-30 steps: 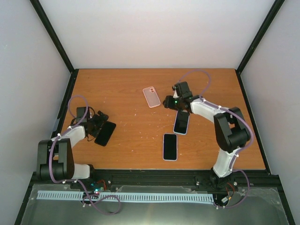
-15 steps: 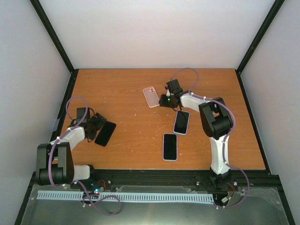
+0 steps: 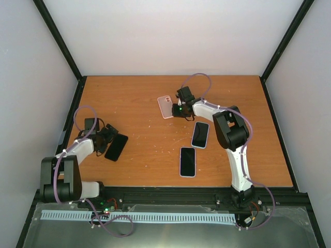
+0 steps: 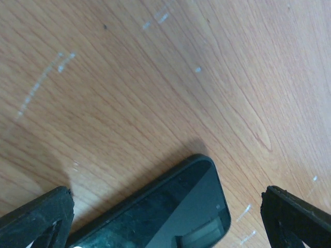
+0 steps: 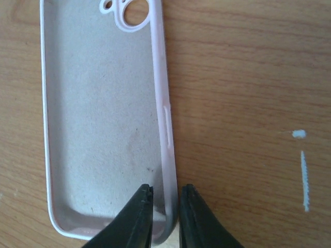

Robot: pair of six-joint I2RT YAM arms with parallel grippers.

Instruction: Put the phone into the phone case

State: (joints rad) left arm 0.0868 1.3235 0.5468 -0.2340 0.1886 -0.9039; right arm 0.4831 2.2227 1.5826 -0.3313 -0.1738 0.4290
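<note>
A pink phone case (image 3: 166,107) lies open side up at the back middle of the table; it fills the left half of the right wrist view (image 5: 98,119). My right gripper (image 3: 178,110) (image 5: 166,206) stands astride the case's right wall near its bottom corner, jaws only narrowly apart, with thin gaps on both sides. A black phone (image 3: 116,147) lies screen up at the left. My left gripper (image 3: 106,135) (image 4: 165,227) is wide open over that phone's top end (image 4: 170,212), one finger on each side, not touching it.
Two more phones with light rims lie screen up in the middle: one (image 3: 200,135) just right of centre, one (image 3: 187,161) nearer the front edge. Black frame posts stand at the table's back corners.
My right gripper has moved left from beside the upper phone to the pink case and now straddles its wall. The left gripper has stayed over the black phone.
</note>
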